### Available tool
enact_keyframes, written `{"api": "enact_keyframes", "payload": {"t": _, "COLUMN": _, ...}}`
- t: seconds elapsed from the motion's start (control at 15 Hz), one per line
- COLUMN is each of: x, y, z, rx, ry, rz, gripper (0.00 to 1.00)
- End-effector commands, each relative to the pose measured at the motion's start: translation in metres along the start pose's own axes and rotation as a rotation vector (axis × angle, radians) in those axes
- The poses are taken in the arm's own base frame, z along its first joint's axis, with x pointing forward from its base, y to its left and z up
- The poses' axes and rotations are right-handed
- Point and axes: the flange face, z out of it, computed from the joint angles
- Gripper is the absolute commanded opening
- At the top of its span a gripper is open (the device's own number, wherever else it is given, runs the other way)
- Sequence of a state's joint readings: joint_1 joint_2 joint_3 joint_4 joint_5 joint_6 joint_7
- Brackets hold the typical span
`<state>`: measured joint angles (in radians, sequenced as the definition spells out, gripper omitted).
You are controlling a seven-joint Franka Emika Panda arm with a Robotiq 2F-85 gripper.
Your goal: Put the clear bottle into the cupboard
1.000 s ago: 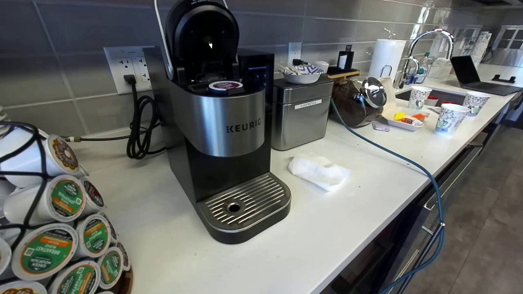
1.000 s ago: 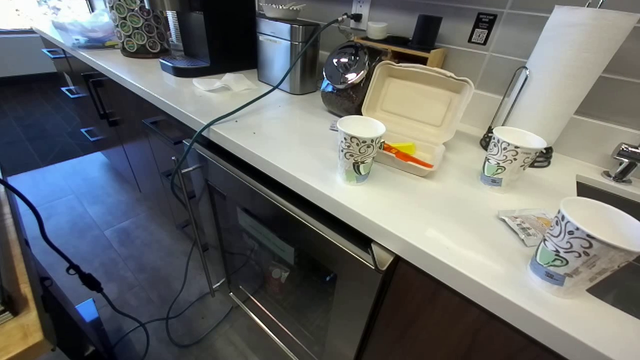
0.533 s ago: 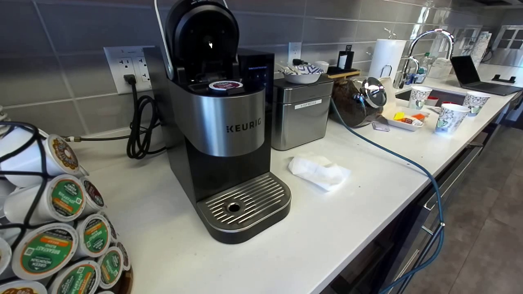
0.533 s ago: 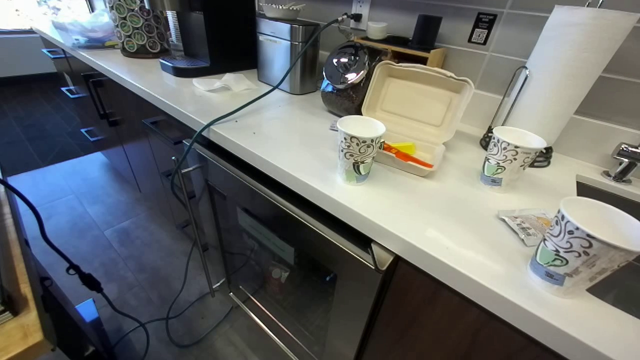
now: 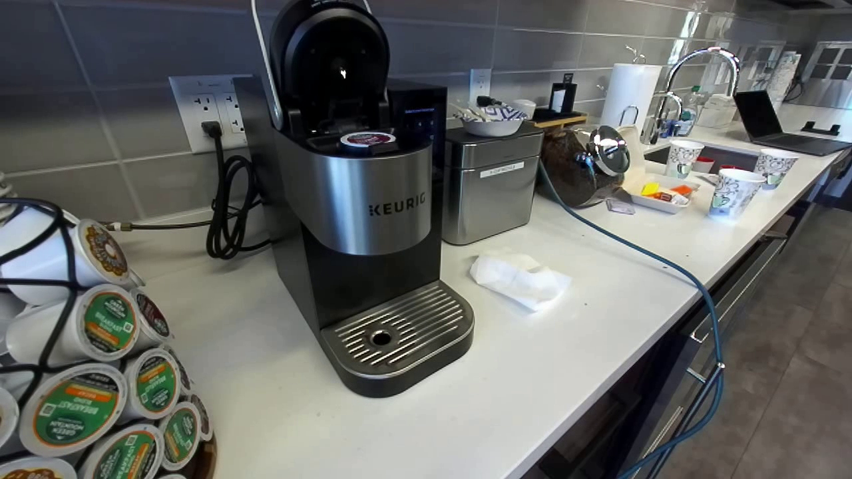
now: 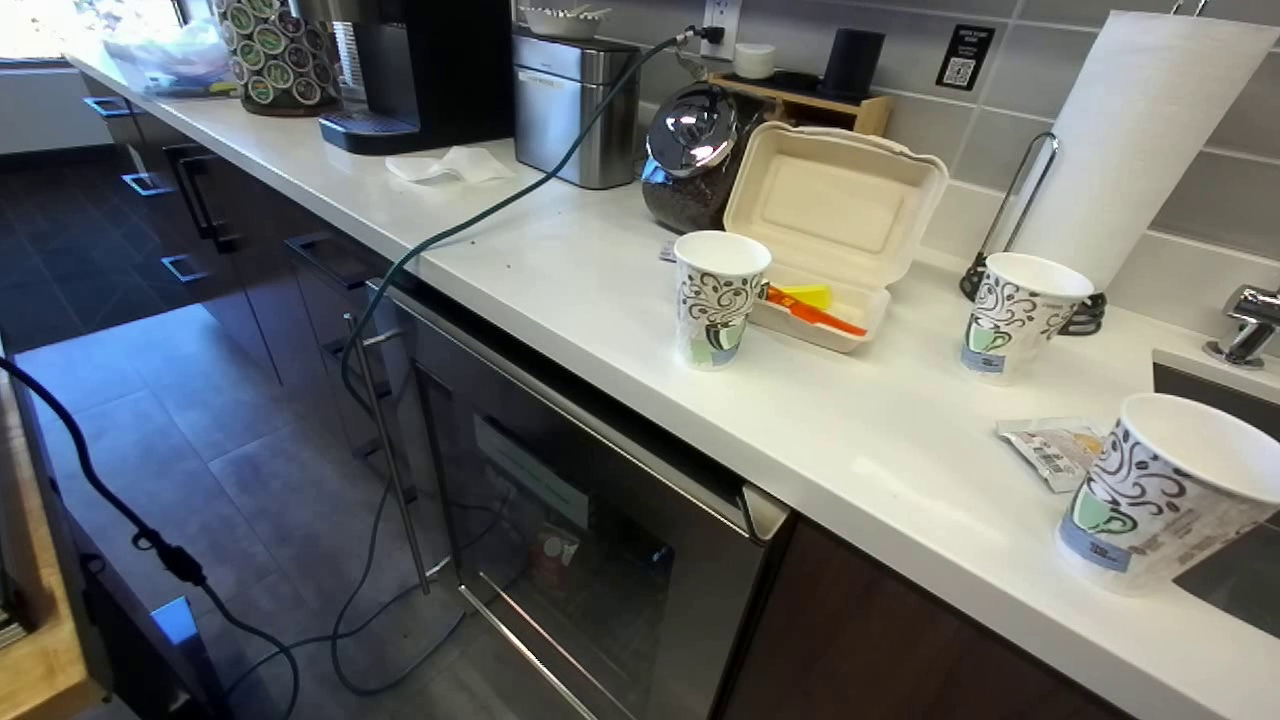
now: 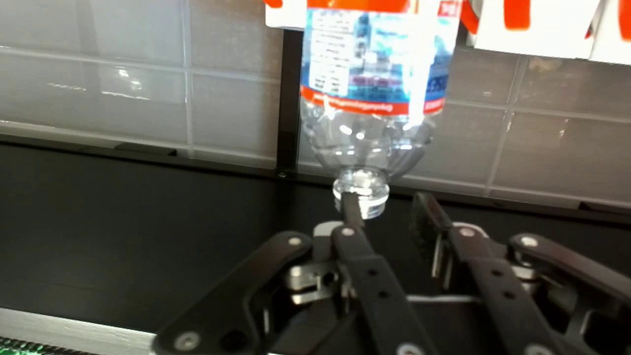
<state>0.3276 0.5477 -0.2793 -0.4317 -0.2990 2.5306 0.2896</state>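
Note:
In the wrist view, the clear bottle [image 7: 369,133] with a blue and orange label hangs into the picture from above, its neck pointing down and its print upside down. My gripper [image 7: 389,209] is partly open, a gap showing between its fingers. The left fingertip [image 7: 352,204] overlaps the bottle's neck in the picture; whether they touch I cannot tell. Nothing sits between the fingers. A flat black panel [image 7: 138,236] spreads around the gripper; whether it belongs to the cupboard I cannot tell. Neither exterior view shows the arm.
White and orange boxes [image 7: 537,24] flank the bottle at the wrist view's top edge, before a tiled wall [image 7: 231,98]. Exterior views show a coffee maker [image 5: 359,199], a steel bin [image 5: 492,193], a glass jar [image 6: 690,160], paper cups [image 6: 720,300] and a cable [image 6: 540,180] across the counter.

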Motion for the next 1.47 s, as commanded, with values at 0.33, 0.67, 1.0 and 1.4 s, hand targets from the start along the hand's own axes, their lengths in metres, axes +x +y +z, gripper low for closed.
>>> {"api": "enact_keyframes", "payload": {"t": 0.33, "x": 0.003, "y": -0.001, "z": -0.004, "rx": -0.018, "ry": 0.011, "rz": 0.011, "gripper": 0.0}}
{"api": "enact_keyframes", "payload": {"t": 0.67, "x": 0.007, "y": 0.003, "z": -0.006, "rx": -0.067, "ry": 0.063, "rz": 0.021, "gripper": 0.4}}
{"api": "enact_keyframes", "payload": {"t": 1.0, "x": 0.023, "y": 0.025, "z": -0.018, "rx": -0.118, "ry": 0.1, "rz": 0.007, "gripper": 0.78}}
{"api": "enact_keyframes", "payload": {"t": 1.4, "x": 0.065, "y": 0.081, "z": -0.056, "rx": -0.054, "ry": 0.145, "rz": -0.105, "gripper": 1.0}}
